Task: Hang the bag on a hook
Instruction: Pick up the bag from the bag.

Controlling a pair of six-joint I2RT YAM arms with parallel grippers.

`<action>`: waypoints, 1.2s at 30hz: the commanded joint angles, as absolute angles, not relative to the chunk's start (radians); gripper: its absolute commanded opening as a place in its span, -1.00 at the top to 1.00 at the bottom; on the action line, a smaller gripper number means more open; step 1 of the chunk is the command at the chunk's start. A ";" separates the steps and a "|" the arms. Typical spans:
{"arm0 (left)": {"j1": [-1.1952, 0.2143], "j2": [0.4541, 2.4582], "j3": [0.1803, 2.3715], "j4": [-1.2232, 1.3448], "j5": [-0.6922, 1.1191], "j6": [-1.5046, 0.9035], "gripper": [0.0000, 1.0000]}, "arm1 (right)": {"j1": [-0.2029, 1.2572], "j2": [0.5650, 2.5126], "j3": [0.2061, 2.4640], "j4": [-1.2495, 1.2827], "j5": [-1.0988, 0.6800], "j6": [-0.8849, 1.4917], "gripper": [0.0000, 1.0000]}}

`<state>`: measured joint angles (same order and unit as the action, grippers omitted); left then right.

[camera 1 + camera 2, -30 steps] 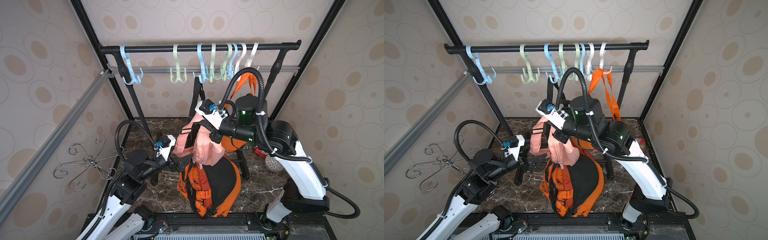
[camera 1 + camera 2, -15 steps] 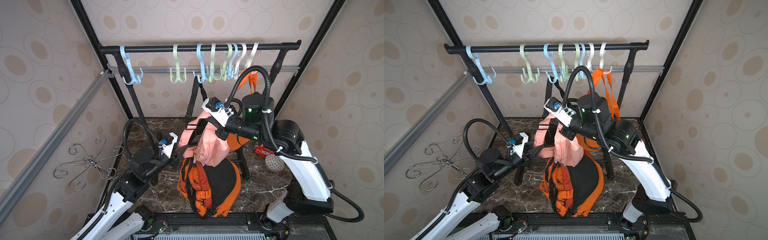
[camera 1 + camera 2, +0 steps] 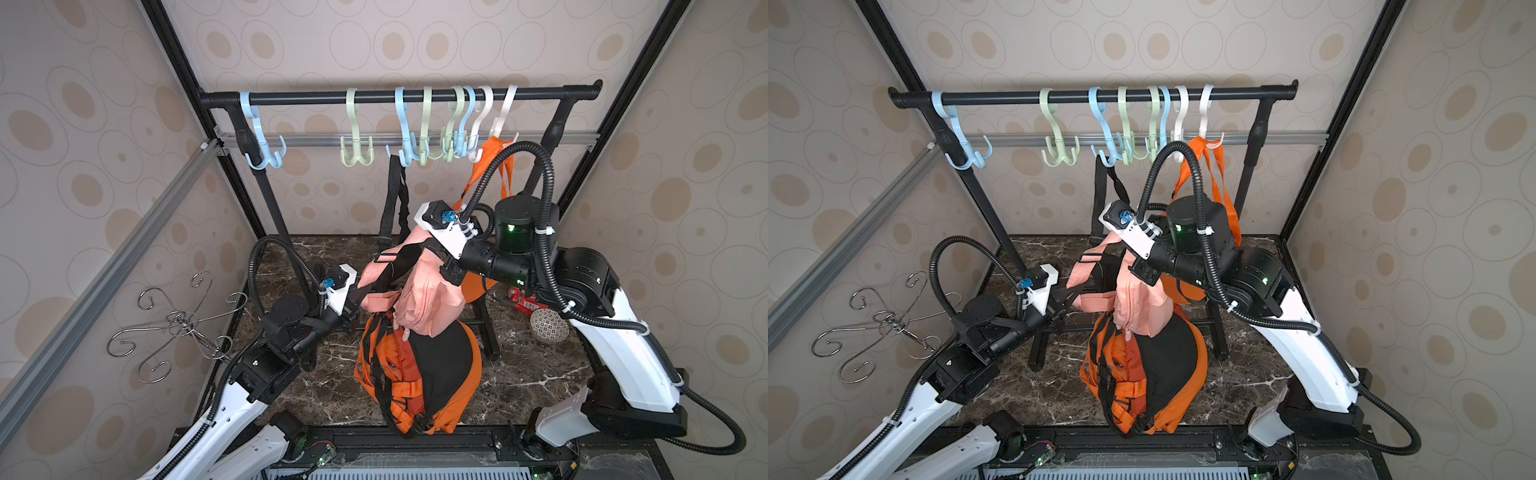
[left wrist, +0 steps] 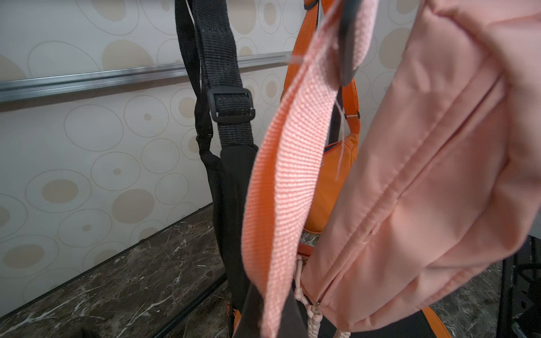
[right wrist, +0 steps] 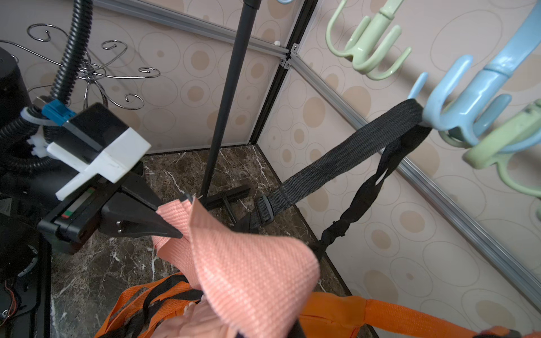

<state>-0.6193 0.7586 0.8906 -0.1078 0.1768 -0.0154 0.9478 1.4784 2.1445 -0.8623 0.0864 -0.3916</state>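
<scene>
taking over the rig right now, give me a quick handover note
Left hand: shut on the salmon-pink webbing strap.
Right hand: shut on the same strap, holding the salmon-pink fabric bag up.
Done: bag raised, strap held between both hands, below the black rail.
Left: loop the strap over a free hook, probably the pale green plastic hook, then release both hands.

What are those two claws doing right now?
Left gripper: shut on the pink strap.
Right gripper: shut on the pink strap too.
</scene>
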 commanded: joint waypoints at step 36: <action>-0.617 1.569 2.466 -0.603 -0.429 0.403 1.00 | 0.942 1.486 1.852 -0.281 -0.273 -0.106 1.00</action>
<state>-0.6193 1.5341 2.3806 -0.5713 -0.3935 0.3370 0.9474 1.4776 1.8194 -0.3187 -0.2584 -0.1139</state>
